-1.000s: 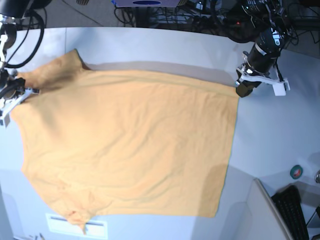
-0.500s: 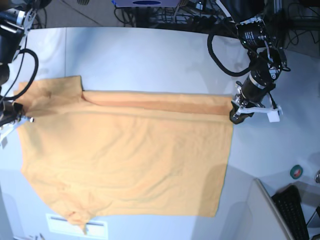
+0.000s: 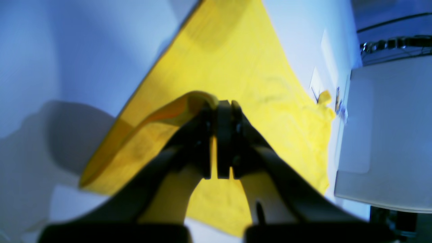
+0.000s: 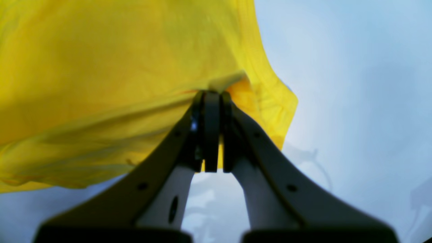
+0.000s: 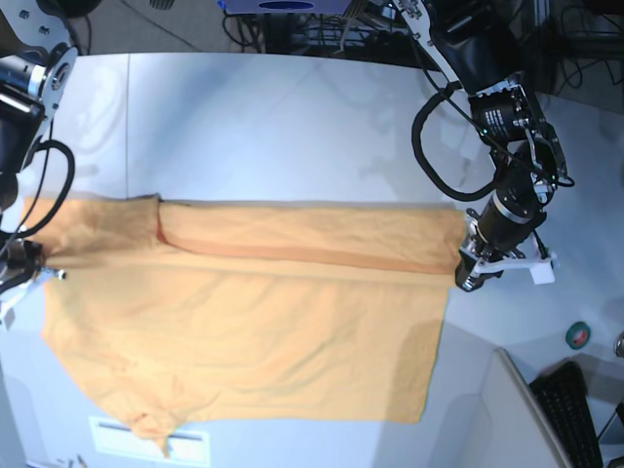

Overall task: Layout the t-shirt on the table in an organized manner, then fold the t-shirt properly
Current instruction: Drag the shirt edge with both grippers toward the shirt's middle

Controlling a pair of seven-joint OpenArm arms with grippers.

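Observation:
The orange-yellow t-shirt [image 5: 253,322] lies spread on the pale table [image 5: 292,127], and its far edge is turned over into a long doubled strip [image 5: 312,244]. My left gripper [image 5: 469,272] is at the strip's right end, shut on the cloth corner. In the left wrist view its fingertips [image 3: 220,107] pinch a raised fold of the t-shirt [image 3: 236,60]. My right gripper [image 5: 27,270] is at the shirt's left edge by the sleeve. In the right wrist view it [image 4: 212,96] is shut on a bunched edge of the t-shirt [image 4: 101,67], which is lifted off the table [image 4: 354,84].
A green tape roll [image 5: 578,334] and a black keyboard [image 5: 577,421] sit at the near right, beside a pale raised panel [image 5: 512,414]. A white label [image 5: 146,439] lies under the shirt's near left corner. Cables and gear crowd the far edge [image 5: 322,24].
Both grippers have pulled the shirt's far edge toward the near side, laying a wider strip of cloth over the body. More bare table now shows behind the shirt.

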